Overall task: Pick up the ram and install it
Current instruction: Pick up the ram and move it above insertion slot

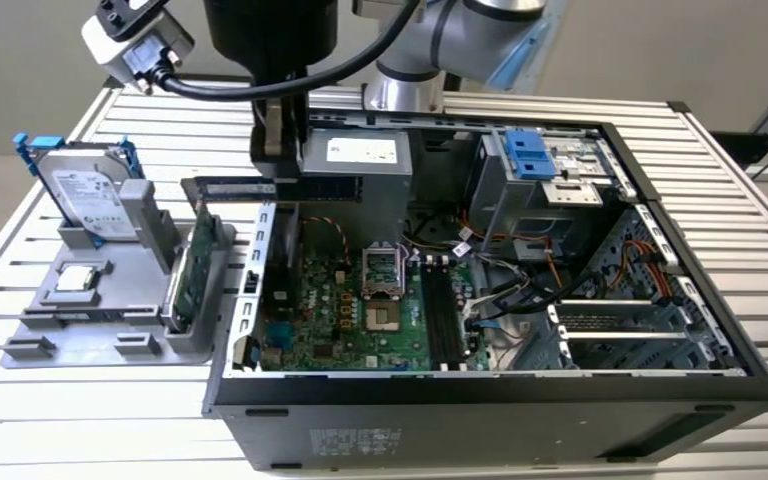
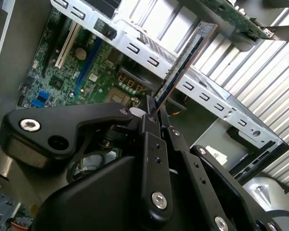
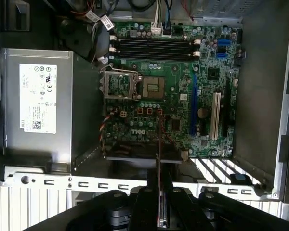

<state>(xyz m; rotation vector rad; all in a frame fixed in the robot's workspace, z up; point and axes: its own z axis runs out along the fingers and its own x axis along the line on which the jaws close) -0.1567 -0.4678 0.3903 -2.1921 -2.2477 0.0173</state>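
Holding the ram level above the PC case, over the rim of its side wall on the exterior view's left, toward the desk's far edge. Gripping it with the gripper, fingers pinched narrow onto its two flat faces; edge-on in the first wrist view. Just beside the power supply at the case's far corner. Open room below and inward over the motherboard; row of bare black memory slots along its edge away from the ram, cables bunched just beside. Near the desk's edge on the exterior view's left: grey tray carrying hard drive and expansion card, both upright. White labels on power supply and hard drive; print not read off.
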